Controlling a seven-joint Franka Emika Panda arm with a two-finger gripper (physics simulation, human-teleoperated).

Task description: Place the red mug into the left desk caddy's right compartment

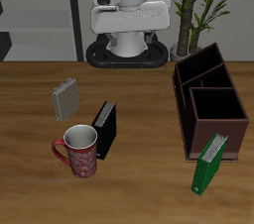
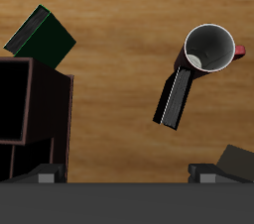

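The red mug (image 1: 79, 151) stands upright near the table's front edge, handle pointing away from the caddy, white inside showing. It also shows in the wrist view (image 2: 210, 50). The left desk caddy (image 1: 186, 109) is a dark brown box across the table from the mug. Its squarish right compartment (image 1: 216, 106) is at the high-walled end and is empty. One corner of the caddy shows in the wrist view (image 2: 30, 109). My gripper (image 1: 125, 20) is raised high above the table, between the mug and the caddy. In the wrist view (image 2: 127, 176) its fingertips (image 2: 45, 174) stand wide apart and hold nothing.
A black book (image 1: 104, 129) stands just behind the mug, touching or nearly so; it also shows in the wrist view (image 2: 177, 97). A green book (image 1: 209, 162) leans at the caddy's front end. A small grey box (image 1: 65, 97) lies farther back. A potted plant (image 1: 203, 0) stands behind the table.
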